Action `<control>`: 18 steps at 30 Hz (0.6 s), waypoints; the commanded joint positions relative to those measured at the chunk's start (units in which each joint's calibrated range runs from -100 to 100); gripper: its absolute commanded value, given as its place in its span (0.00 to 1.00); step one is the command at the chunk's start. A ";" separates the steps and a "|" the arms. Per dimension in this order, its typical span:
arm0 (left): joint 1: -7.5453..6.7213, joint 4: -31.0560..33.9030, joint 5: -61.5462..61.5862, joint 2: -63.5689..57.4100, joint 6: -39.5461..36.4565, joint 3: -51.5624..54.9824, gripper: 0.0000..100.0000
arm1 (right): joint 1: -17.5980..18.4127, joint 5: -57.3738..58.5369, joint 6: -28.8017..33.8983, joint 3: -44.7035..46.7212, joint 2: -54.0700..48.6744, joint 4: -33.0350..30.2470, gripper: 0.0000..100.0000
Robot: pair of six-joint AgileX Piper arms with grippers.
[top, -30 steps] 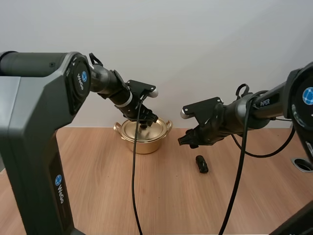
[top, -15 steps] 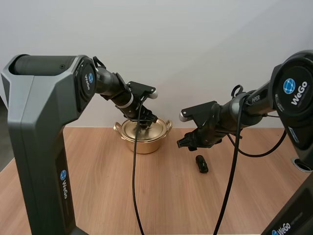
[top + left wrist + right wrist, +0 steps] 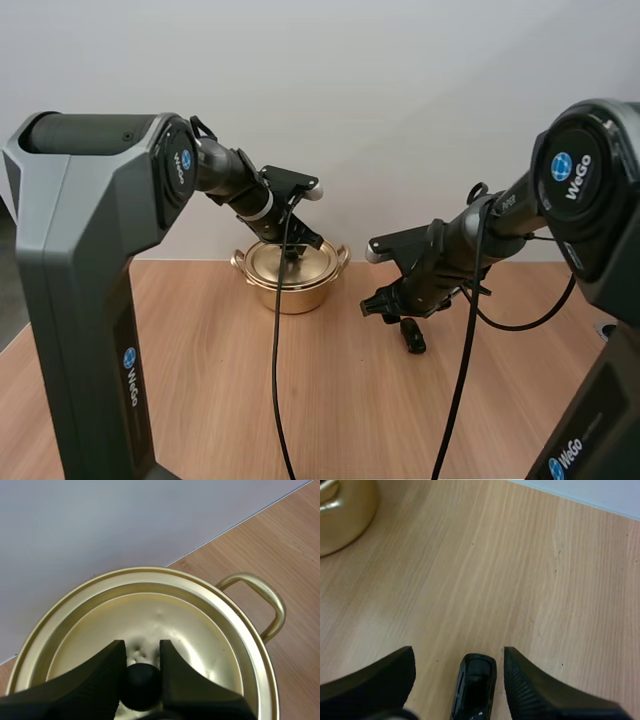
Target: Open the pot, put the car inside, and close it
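**Table** [image 3: 300,400]: pale wood-grain surface that carries everything listed below.

**Left arm** [image 3: 225,175]: reaches forward from the table's left side and slopes down toward the far edge. The wrist is angled steeply over the pot.

**Right arm** [image 3: 500,225]: reaches in from the right side and bends downward. Its wrist is low over the table, right of the middle.

**Pot** [image 3: 292,275]: gold-coloured metal with two loop handles. It stands upright near the far edge, left of the middle. The right wrist view shows part of its wall [image 3: 340,510]. What is inside is hidden by the lid.

**Lid** [image 3: 285,262]: gold, seated flat on the pot's rim [image 3: 250,645], one loop handle [image 3: 265,600] beside it.

**Left gripper** [image 3: 297,252]: on the lid's centre. In the left wrist view the gripper [image 3: 141,650] has one black finger against each side of the knob, and no gap shows.

**Right gripper** [image 3: 385,303]: just above the table, beside the car. In the right wrist view the gripper [image 3: 459,652] has its fingers spread wide. The car lies between them, touching neither.

**Car** [image 3: 412,336]: small, black, resting on the table well to the right of the pot. From the right wrist it shows as a dark body [image 3: 475,685] lying lengthwise between the fingers.

**Knob** [image 3: 141,682]: black, round, at the lid's centre, pinched by the left fingers.
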 commanded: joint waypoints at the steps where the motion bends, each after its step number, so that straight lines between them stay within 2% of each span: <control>1: 0.01 -0.08 0.20 0.00 0.00 -0.02 0.00 | -0.23 0.24 -0.01 -0.09 0.49 -0.17 0.86; 8: 0.01 -0.48 -0.03 -0.15 0.00 -0.78 0.00 | -2.50 4.12 -0.01 -0.09 1.72 0.05 0.86; 18: 0.01 -0.57 3.12 -0.41 0.00 -2.70 0.00 | -2.49 7.91 -0.01 -0.09 4.05 -0.43 0.85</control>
